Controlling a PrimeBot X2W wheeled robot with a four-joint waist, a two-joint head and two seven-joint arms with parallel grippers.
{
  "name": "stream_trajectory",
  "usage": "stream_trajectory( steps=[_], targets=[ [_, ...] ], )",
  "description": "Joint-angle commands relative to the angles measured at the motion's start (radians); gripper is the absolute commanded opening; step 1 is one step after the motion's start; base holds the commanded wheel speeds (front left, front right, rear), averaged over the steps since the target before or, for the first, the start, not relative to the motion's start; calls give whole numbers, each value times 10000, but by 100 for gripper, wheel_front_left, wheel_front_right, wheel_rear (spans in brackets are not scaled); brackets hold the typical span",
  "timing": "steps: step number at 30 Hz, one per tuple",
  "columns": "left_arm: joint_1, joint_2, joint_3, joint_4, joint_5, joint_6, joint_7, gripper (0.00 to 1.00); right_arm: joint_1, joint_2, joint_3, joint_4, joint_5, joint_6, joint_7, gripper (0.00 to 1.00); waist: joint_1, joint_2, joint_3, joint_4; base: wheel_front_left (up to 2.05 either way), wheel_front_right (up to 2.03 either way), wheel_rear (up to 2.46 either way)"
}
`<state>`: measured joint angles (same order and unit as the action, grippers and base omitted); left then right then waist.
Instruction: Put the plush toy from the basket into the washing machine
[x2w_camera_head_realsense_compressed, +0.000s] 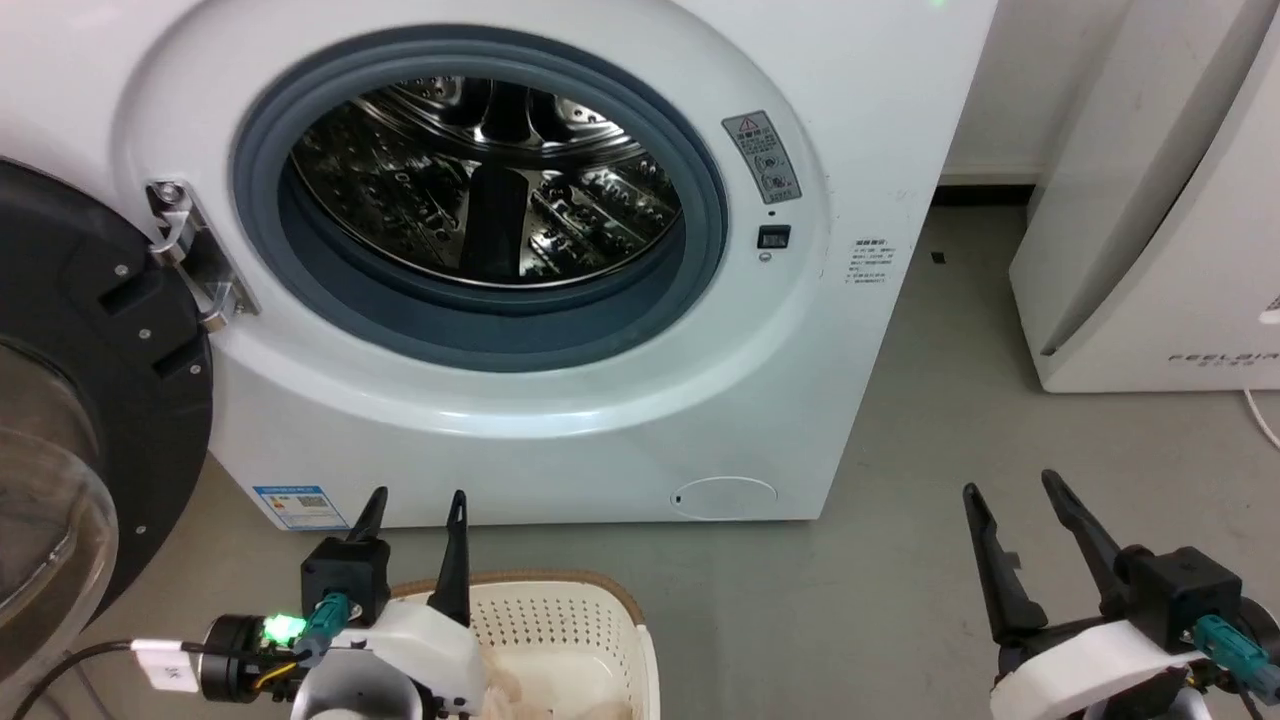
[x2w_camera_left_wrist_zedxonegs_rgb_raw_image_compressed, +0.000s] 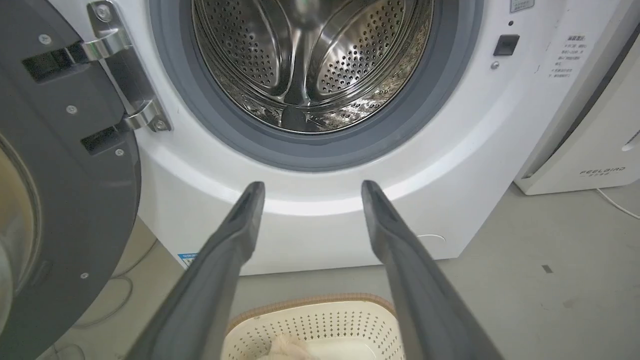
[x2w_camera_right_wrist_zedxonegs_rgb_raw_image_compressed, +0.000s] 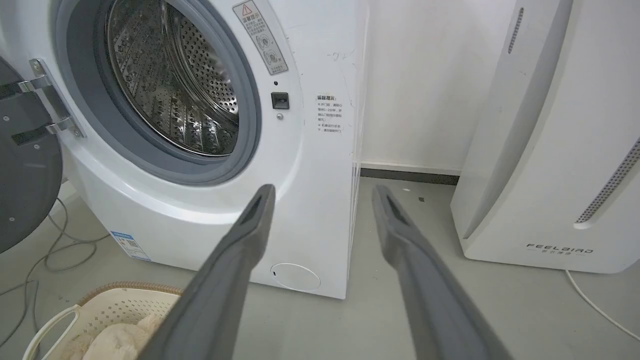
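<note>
- The plush toy (x2w_camera_right_wrist_zedxonegs_rgb_raw_image_compressed: 112, 340) is lying in the basket (x2w_camera_head_realsense_compressed: 560, 625), just beneath the left gripper (x2w_camera_head_realsense_compressed: 418, 495), the nearer one.
- Both it and the right gripper (x2w_camera_head_realsense_compressed: 1010, 483) are gaping open, holding nothing.

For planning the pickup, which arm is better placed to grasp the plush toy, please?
Probably the left: the left gripper hangs open above the basket holding the plush toy; the right gripper hovers over floor.

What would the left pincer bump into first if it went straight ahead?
Probably the washer, on its white front just under the grey ring; the left pincer aims there. Depth is unclear, so it could meet the ring instead.
</note>
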<state>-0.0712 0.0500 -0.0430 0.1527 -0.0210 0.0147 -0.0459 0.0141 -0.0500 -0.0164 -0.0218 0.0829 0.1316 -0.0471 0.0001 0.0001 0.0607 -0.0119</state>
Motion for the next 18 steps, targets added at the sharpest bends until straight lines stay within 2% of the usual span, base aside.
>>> stream_trajectory(
  steps=[1,18],
  targets=[
    [-261,13,-52,281,-52,-53,-97,100,-188,-1,-43,-93,136,-2,-96,100,-1,-1,141,-43,0,0,0],
    [-1627,241,-395,2913,-287,-294,-156,100,-770,-1,-164,-380,603,-3,-450,100,-1,-1,1590,-287,0,0,0]
  ],
)
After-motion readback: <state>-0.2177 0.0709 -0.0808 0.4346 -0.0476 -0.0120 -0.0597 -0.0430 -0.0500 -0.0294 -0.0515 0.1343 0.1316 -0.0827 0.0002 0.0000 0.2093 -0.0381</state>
